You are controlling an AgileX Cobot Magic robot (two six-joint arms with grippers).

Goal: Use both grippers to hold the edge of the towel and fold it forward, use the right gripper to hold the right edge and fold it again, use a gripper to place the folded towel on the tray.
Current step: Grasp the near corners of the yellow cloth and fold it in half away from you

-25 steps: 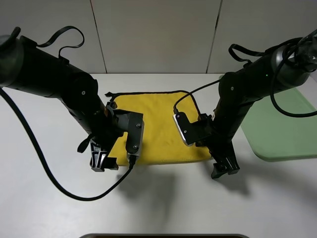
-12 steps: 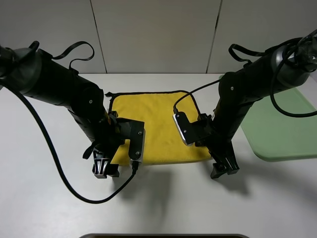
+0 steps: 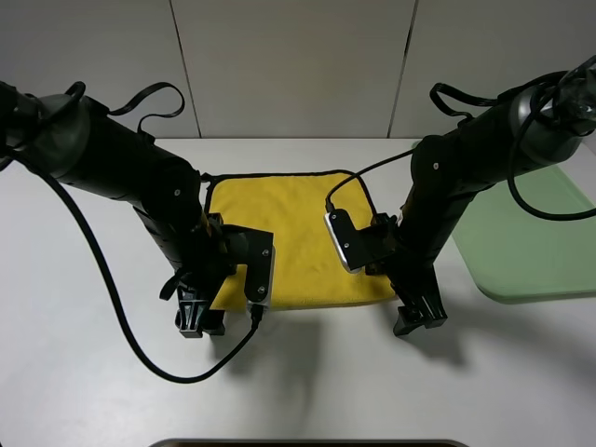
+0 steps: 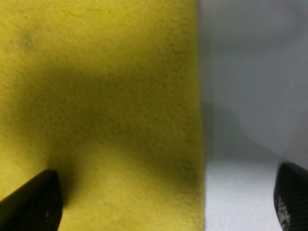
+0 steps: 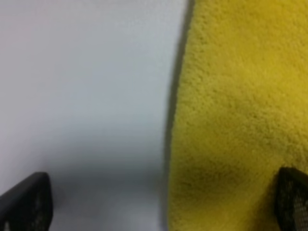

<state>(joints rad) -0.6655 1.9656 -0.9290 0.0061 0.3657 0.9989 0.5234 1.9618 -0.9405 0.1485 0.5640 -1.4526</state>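
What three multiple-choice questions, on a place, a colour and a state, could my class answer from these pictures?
1. On which side of the towel does the tray lie? A left B right C underneath
2. What colour is the towel? A yellow B blue C white
3. How do the left claw and right claw stand? A both shut B one shut on the towel C both open
Answers: 1 B, the high view shows it off to the right. 2 A, every view shows yellow cloth. 3 C, each wrist view shows a wide gap, nothing clamped.
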